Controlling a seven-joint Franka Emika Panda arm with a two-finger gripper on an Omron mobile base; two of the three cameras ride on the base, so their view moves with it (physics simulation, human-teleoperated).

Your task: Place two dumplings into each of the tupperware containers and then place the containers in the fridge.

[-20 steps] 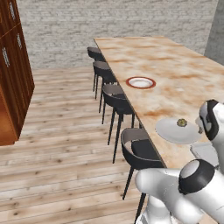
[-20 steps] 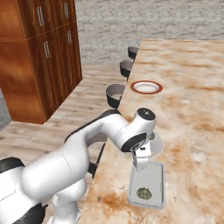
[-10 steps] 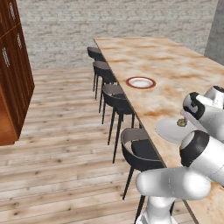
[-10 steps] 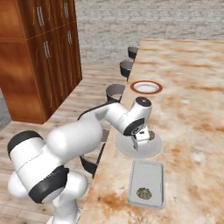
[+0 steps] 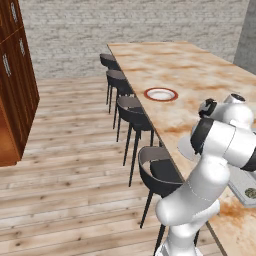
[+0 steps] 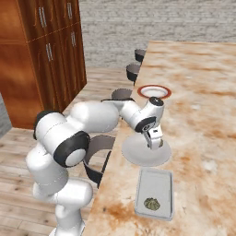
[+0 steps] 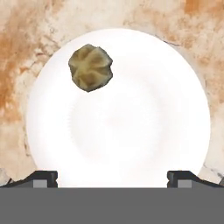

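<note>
A lumpy olive-tan pleated dumpling (image 7: 90, 67) lies near the rim of a round plain white plate (image 7: 131, 131) on the marbled tan counter (image 6: 203, 106). The gripper (image 7: 112, 179) hovers above it, fingers spread wide, gripping nothing. Another dumpling (image 6: 150, 203) sits in the shallow pale grey rectangular tray (image 6: 156, 177) beside the plate; in the left base view the arm hides most of the plate.

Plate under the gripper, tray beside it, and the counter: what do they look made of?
Plate: plain white, smooth with a slight sheen, probably ceramic or plastic; one dumpling sits on it. Tray: pale grey, low rim, rounded corners, looks like plastic. Counter: mottled tan and rust veining, looks like polished stone, possibly laminate.
</note>
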